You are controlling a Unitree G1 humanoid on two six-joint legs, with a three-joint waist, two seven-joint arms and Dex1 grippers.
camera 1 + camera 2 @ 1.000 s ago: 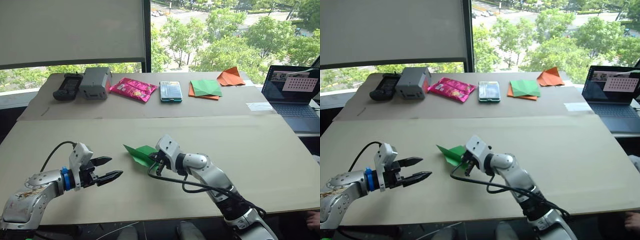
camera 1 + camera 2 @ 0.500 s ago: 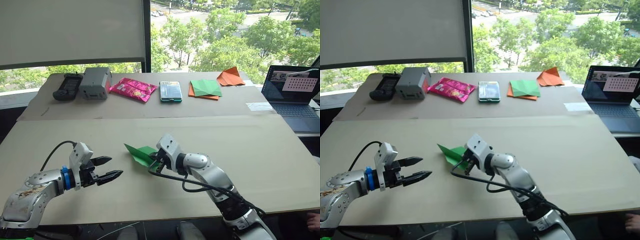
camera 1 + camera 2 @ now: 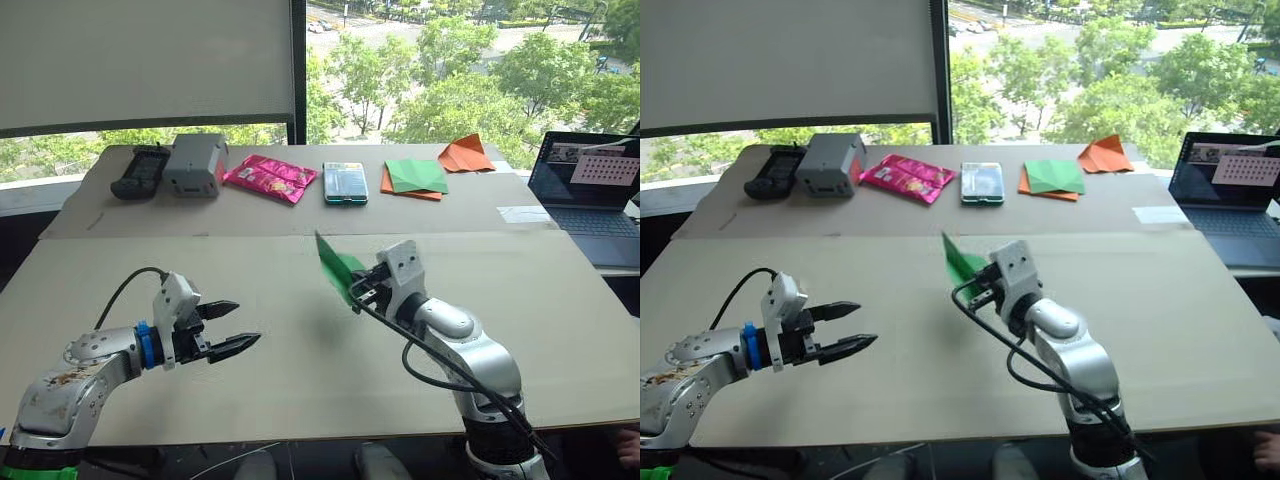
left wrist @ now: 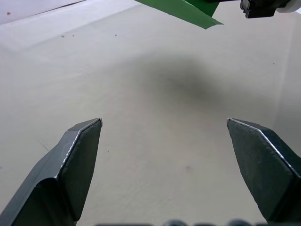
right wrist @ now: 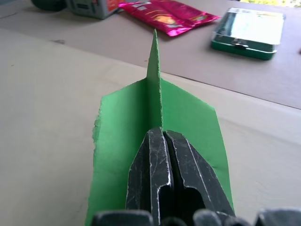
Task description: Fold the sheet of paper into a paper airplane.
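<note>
Right hand (image 5: 162, 136) pinches the creased, pointed green paper airplane (image 5: 155, 117) aloft.

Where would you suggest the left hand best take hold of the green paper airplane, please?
Probably at the pointed nose of the paper airplane, coming from the robot's left. The right hand is shut on its centre fold at the tail, while the nose juts free in the air toward the open left hand.

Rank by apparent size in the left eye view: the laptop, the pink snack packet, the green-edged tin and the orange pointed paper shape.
1. Laptop, clearly largest, though cut by the picture's edge.
2. Pink snack packet.
3. Green-edged tin and orange pointed paper shape: these look about alike, so I will not rank them.
</note>
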